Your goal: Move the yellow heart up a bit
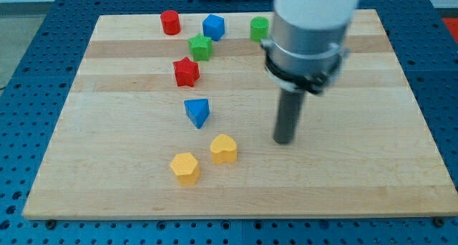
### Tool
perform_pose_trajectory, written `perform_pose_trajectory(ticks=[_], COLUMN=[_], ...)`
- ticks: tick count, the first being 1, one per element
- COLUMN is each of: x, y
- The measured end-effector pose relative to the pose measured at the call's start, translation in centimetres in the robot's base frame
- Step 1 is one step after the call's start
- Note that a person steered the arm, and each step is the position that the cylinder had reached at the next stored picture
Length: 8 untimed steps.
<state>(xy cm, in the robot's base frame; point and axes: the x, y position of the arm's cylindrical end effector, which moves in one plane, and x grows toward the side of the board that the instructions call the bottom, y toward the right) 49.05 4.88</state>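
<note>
Resting on the wooden board right of centre, my tip grips nothing and touches no block, we note; the yellow heart lies to its left, lower centre, just beside the yellow hexagon and below the blue triangle.

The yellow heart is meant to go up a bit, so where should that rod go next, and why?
Probably down and leftward, to below the yellow heart. My tip stands apart on the heart's right, about level with it; pushing from there would slide it sideways, not up. The blue block sits up-left of it.
</note>
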Motion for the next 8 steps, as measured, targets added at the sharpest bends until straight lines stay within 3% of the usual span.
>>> perform_pose_trajectory(ticks=[1,3,4,5,6,8], x=[0.0,5.5,4.7,-1.0,-7.0,-3.2], y=[-6.8,-5.7,-1.6,2.8,-0.3,-17.1])
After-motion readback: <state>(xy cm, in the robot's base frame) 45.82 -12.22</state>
